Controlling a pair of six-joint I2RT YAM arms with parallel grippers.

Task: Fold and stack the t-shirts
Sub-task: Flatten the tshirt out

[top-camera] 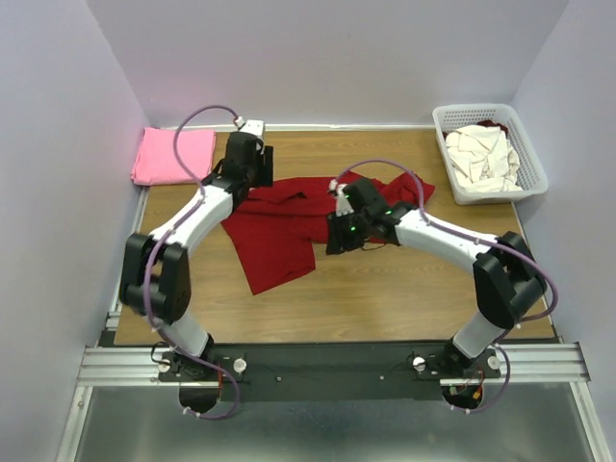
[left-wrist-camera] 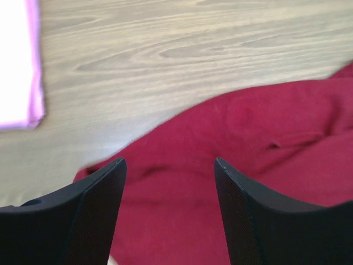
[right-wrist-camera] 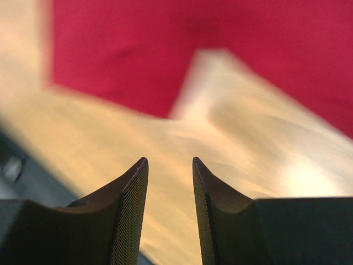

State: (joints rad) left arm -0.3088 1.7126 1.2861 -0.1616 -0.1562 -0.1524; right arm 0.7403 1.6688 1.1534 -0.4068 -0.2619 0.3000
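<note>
We found the pink t-shirt [top-camera: 173, 156] folded at the far left of the desk [top-camera: 385, 298]. The left fingers [left-wrist-camera: 102, 210] stood open above the dark red t-shirt [top-camera: 277, 248], which was spread mid-desk. The right fingers [right-wrist-camera: 129, 215] stood parted and empty. Cream-white t-shirts [top-camera: 481, 159] lay in the basket [top-camera: 472, 110].

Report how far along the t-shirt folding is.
Done: the pink shirt lies folded at the far left. In hand: the dark red shirt is spread crumpled in the middle; the left hand and right hand are both open, gripping nothing. Left: fold the red one, then the cream-white shirts heaped in the basket.
</note>
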